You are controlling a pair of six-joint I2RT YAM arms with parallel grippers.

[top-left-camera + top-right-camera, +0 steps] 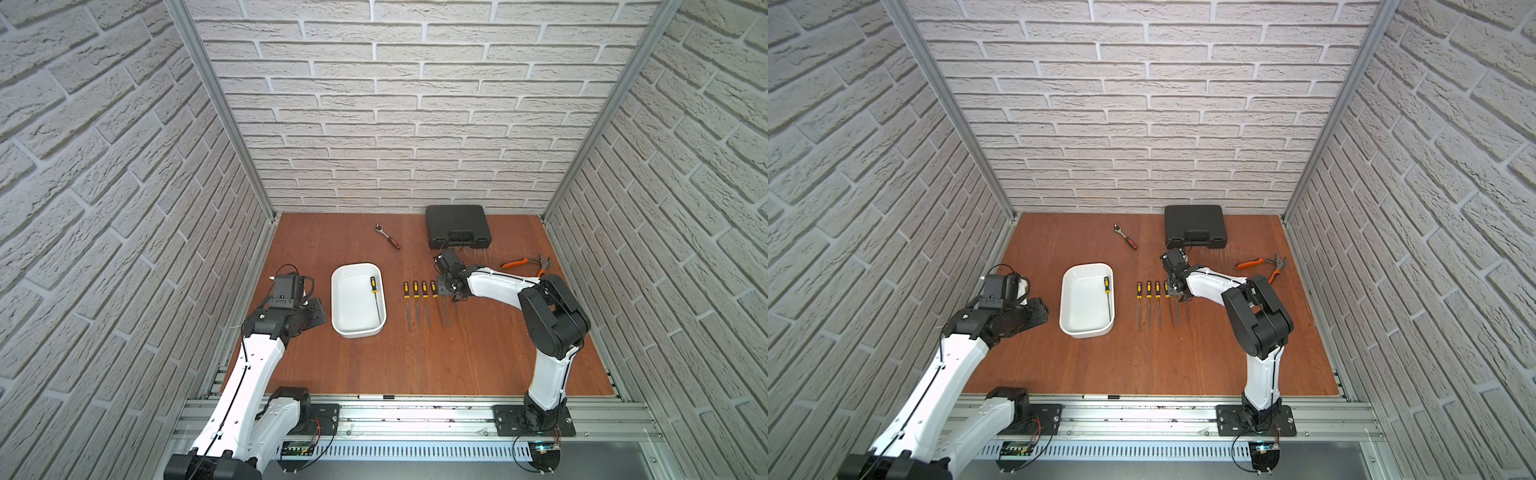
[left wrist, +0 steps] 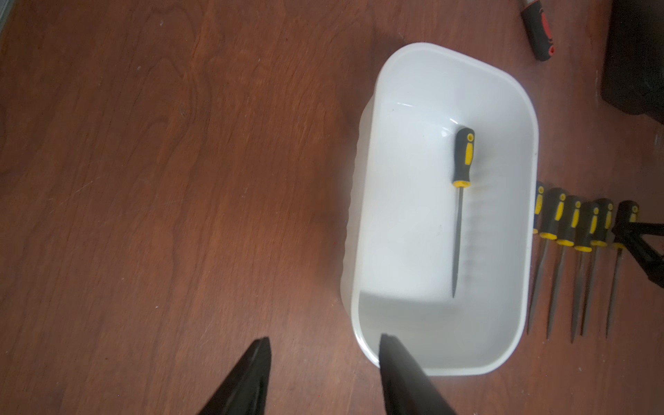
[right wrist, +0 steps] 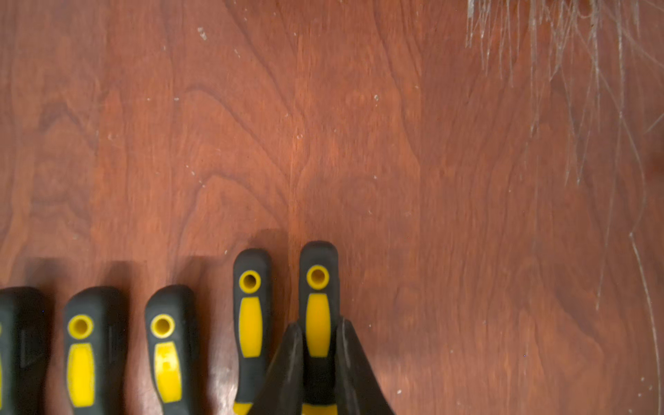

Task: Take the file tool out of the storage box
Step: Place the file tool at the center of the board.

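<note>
The white storage box (image 1: 337, 291) (image 1: 1068, 303) stands left of centre on the wooden table. One file tool (image 1: 374, 286) (image 2: 463, 158) with a black-and-yellow handle lies inside it, along its right wall. My left gripper (image 2: 325, 337) (image 1: 318, 309) hovers open just left of the box, one finger (image 2: 391, 359) over its near corner, holding nothing. To the right of the box lies a row of several more files (image 1: 415, 291). My right gripper (image 3: 319, 321) (image 1: 451, 291) is low over the right end of that row. Its fingers close against the handle of the last file (image 3: 318, 276), which rests on the table.
A black tool case (image 1: 457, 226) stands at the back right. A ratchet wrench (image 1: 387, 236) lies behind the box, and orange pliers (image 1: 525, 264) lie at the far right. Brick-patterned walls close in three sides.
</note>
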